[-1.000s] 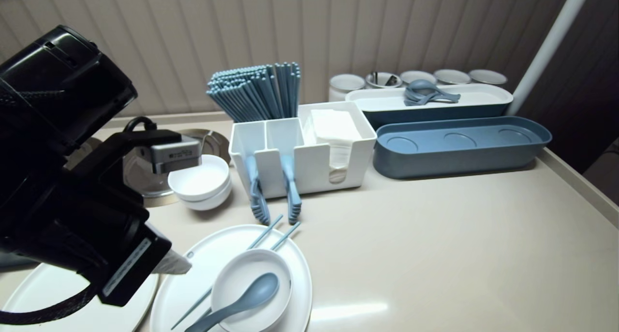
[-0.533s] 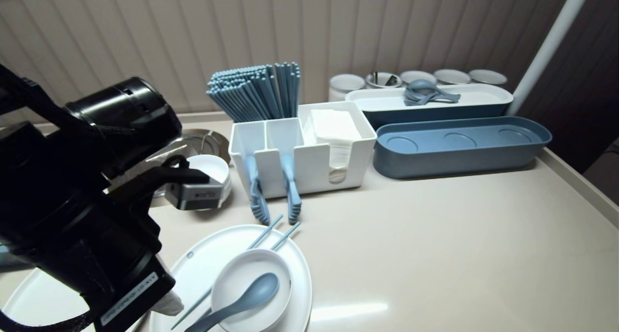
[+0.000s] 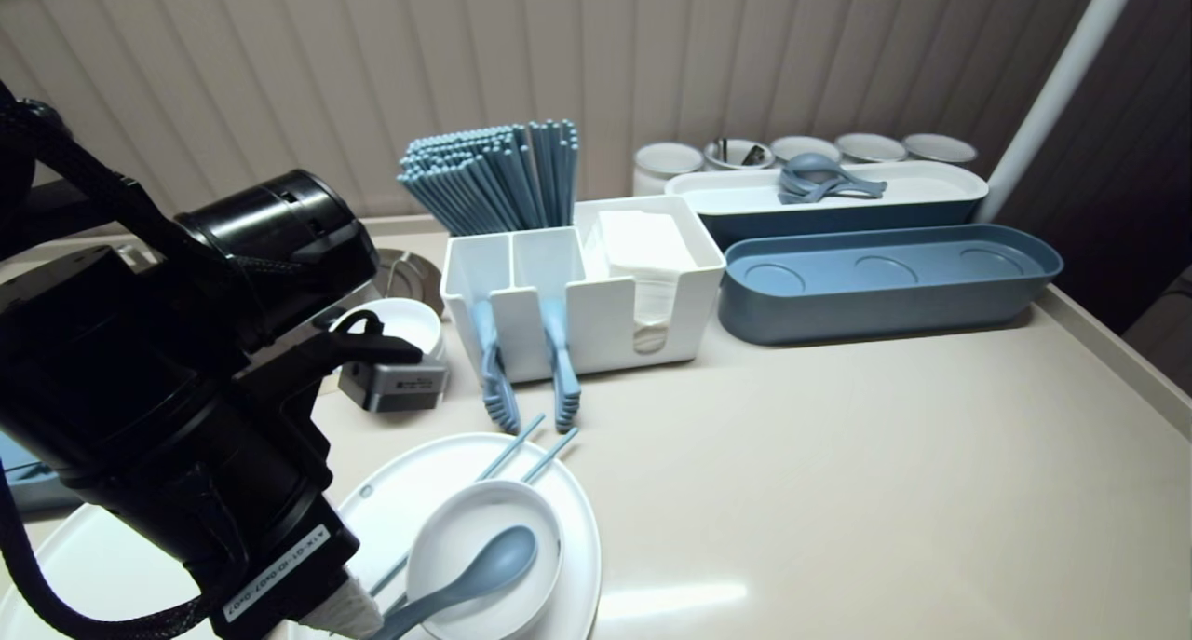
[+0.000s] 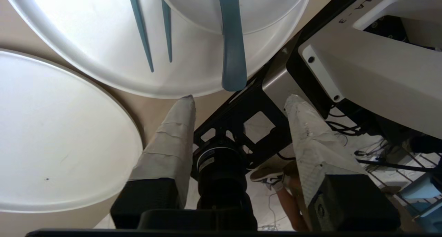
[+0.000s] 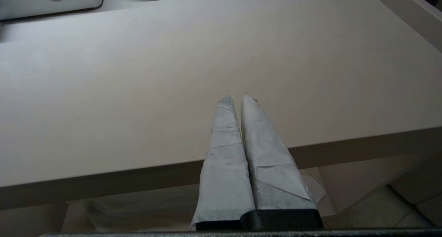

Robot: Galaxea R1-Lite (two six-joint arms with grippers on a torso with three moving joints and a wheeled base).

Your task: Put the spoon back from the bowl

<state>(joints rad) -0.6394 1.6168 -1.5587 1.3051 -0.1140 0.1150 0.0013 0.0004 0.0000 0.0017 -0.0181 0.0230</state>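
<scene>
A white plate [image 3: 568,528] at the table's near left carries a white bowl [image 3: 466,528], a blue spoon [image 3: 480,570] resting in the bowl, and two blue chopsticks [image 3: 521,454]. My left gripper [image 4: 240,98] hangs at this plate's near rim, open, with nothing between its taped fingers [image 4: 172,140]. The spoon's handle end [image 4: 233,64] juts over the rim just beyond the fingertips. A second, bare white plate [image 4: 51,133] lies beside it. Only one white fingertip [image 3: 358,612] shows under the black left arm in the head view. My right gripper [image 5: 237,97] is shut and parked at the table's front edge.
Behind stand a white organiser [image 3: 605,314] with a chopstick bundle [image 3: 498,174], napkins and blue utensils, stacked small bowls [image 3: 410,323], a blue tray [image 3: 885,281], a white tray [image 3: 829,197] with spoons, and jars [image 3: 666,160]. A person's foot [image 4: 272,176] shows beneath the table edge.
The left arm has swung down and toward the near edge of the table. Its fingertip has dropped from beside the plate's left rim to the plate's near rim.
</scene>
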